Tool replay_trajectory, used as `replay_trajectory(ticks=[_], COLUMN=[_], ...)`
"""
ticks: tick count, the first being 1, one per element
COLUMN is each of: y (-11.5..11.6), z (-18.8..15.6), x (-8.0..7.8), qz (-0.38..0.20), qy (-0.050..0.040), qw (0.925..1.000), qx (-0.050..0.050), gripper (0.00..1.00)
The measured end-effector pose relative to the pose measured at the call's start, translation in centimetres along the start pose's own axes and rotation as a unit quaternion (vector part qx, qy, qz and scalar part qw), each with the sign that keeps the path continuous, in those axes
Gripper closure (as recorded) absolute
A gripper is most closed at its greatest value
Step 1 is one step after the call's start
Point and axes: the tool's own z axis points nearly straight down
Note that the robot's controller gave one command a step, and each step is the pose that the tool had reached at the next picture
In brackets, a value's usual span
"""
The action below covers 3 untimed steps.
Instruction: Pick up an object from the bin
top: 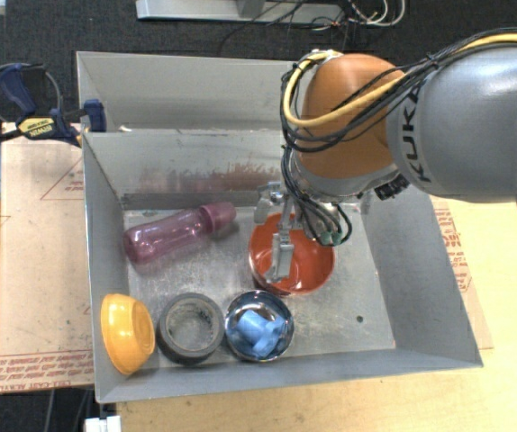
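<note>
Hiding far rim of red bowl [312,270]: pincer [283,250], black cables.

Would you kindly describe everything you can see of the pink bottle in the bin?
The pink bottle is translucent, plastic by its look, with a rounded body and a narrower, darker cap end. It lies on its side on the bin floor, left of centre near the back wall, cap pointing right toward the red dish. Only the floor seems to touch it; the gripper hangs apart, over that dish.
</note>
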Motion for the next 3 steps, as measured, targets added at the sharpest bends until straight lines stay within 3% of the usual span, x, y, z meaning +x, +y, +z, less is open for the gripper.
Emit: replay_trajectory(ticks=[1, 2, 3], y=[0.3, 0.2, 0.4], z=[-10.6, -9.6, -12.5], x=[-0.1, -0.1, -0.5], qz=[0.011, 0.007, 0.007], qy=[0.0004, 0.0021, -0.0052], qw=[0.9999, 1.0, 1.0], qx=[0.0, 0.0, -0.001], gripper=[0.0, 0.0, 1.0])
